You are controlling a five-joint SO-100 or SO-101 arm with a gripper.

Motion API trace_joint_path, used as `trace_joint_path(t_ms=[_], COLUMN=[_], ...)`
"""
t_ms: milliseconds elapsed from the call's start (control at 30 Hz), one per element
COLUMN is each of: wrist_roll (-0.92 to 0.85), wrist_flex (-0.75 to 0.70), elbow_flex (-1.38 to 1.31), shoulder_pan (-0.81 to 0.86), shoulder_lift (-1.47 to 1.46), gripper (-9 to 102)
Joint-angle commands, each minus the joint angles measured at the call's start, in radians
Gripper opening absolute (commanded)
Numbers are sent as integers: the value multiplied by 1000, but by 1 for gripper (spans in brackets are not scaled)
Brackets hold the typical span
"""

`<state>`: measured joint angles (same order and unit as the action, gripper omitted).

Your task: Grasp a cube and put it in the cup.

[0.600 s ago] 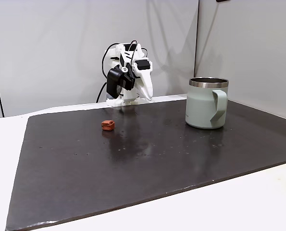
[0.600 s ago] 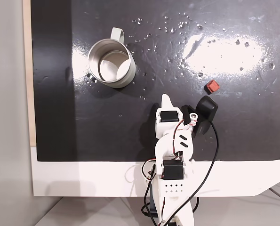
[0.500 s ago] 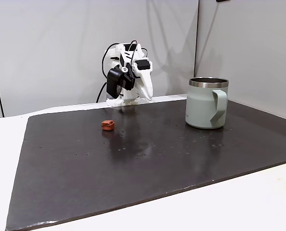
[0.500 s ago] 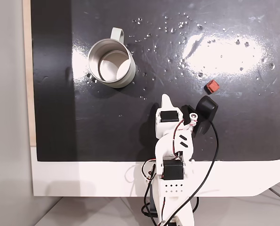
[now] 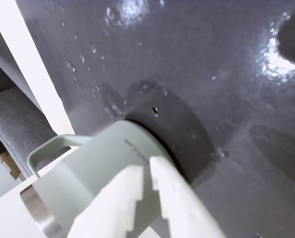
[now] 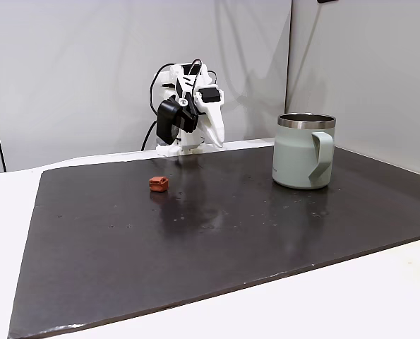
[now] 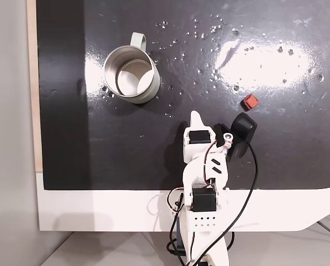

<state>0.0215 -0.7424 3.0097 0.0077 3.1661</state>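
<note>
Gripper folded back at the counter's arm-side edge, jaws clenched on nothing. Cube lies untouched right of centre in a fixed view, well apart from cup — grasp not started.

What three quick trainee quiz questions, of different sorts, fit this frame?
1. True or false: the cube already lies inside the cup.
2. In the side fixed view, the cube lies to which side of the cup? A) left B) right C) behind it
3. Fill in: the gripper holds ______.

Key: 1 false, it rests on the dark mat. 2 A. 3 nothing; its fingers sit nearly together with only a slim gap.
</note>
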Motion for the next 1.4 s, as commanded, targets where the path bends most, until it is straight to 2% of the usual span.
trace_joint_path(t_ms=[0,200,533,933,1367], wrist_roll=[-5,3,-60,-126,-224], wrist_flex=[-2,-26,-230,-333,-440], elbow_flex=[-5,-57,-408,-871,-1117], shoulder_pan=[9,74,87,287,413], shoulder_lift=[11,12,-18,-469,-857], gripper=[0,0,0,0,0])
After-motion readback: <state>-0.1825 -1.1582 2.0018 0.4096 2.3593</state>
